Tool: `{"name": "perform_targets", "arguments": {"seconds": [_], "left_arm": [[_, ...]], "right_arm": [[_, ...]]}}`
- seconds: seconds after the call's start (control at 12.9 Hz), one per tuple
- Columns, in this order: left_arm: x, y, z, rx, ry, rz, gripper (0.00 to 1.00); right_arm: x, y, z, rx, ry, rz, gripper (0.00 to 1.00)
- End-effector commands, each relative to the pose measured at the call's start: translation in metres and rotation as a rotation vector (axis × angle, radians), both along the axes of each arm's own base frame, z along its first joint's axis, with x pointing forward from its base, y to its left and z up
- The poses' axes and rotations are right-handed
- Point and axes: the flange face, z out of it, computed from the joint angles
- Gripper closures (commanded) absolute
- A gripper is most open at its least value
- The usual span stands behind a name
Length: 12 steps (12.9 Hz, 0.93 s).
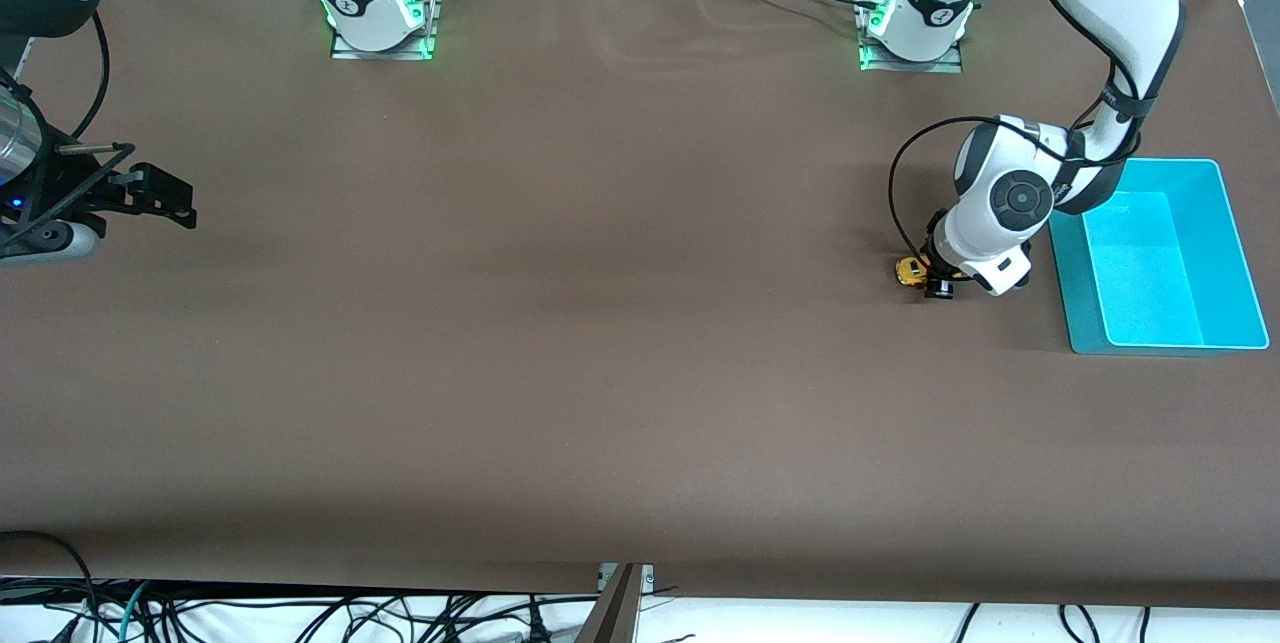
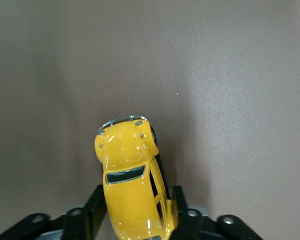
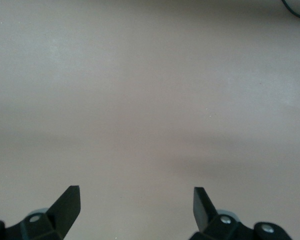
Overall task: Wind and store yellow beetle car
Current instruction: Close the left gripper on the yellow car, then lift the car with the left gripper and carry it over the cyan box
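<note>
The yellow beetle car (image 1: 911, 270) sits on the brown table beside the cyan bin (image 1: 1078, 295), toward the left arm's end. My left gripper (image 1: 935, 281) is down at the table and closing on it. In the left wrist view the black fingers (image 2: 96, 200) are on both sides of the car (image 2: 130, 175) around its rear half, and its rounded nose points away from the jaws. My right gripper (image 1: 170, 198) waits open over the table at the right arm's end; in the right wrist view the right gripper (image 3: 136, 196) has only bare table between its fingers.
The cyan bin is open-topped with nothing showing in it, and the left arm's elbow hangs over its rim. Both arm bases (image 1: 380, 13) stand along the table's edge farthest from the front camera. Cables lie below the table's near edge.
</note>
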Motion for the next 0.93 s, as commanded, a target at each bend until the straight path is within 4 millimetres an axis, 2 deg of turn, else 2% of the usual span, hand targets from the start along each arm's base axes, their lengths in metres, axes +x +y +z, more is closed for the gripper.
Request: {"name": "perform_targets", "arguments": {"seconds": [0.0, 0.08, 0.23, 0.39, 0.47, 0.62, 0.7, 0.86], "left_arm": [[0.002, 0.002, 0.006, 0.021, -0.024, 0.022, 0.79], [0.002, 0.002, 0.007, 0.021, -0.025, 0.022, 0.89], [0.007, 0.009, 0.018, 0.028, -0.044, 0.059, 1.00], [0.020, 0.034, 0.050, 0.040, -0.096, 0.128, 1.00], [0.026, 0.053, 0.070, 0.055, -0.100, 0.156, 1.00], [0.044, 0.065, 0.103, 0.079, -0.098, 0.179, 0.99], [0.055, 0.079, 0.121, 0.094, -0.075, 0.207, 0.99], [0.070, 0.122, 0.159, 0.083, -0.029, 0.224, 0.99]], "right_arm": [[-0.004, -0.001, 0.002, -0.013, 0.006, -0.007, 0.00], [-0.004, -0.001, 0.002, -0.013, 0.006, -0.007, 0.00], [-0.003, -0.001, 0.003, -0.011, 0.004, -0.011, 0.00], [-0.003, -0.001, 0.002, -0.011, 0.004, -0.009, 0.00], [-0.003, -0.001, 0.002, -0.011, 0.004, -0.009, 0.00], [-0.003, -0.001, 0.002, -0.011, 0.003, -0.009, 0.00], [-0.003, -0.001, 0.002, -0.012, 0.001, -0.009, 0.00], [-0.003, -0.001, 0.002, -0.012, -0.001, -0.009, 0.00]]}}
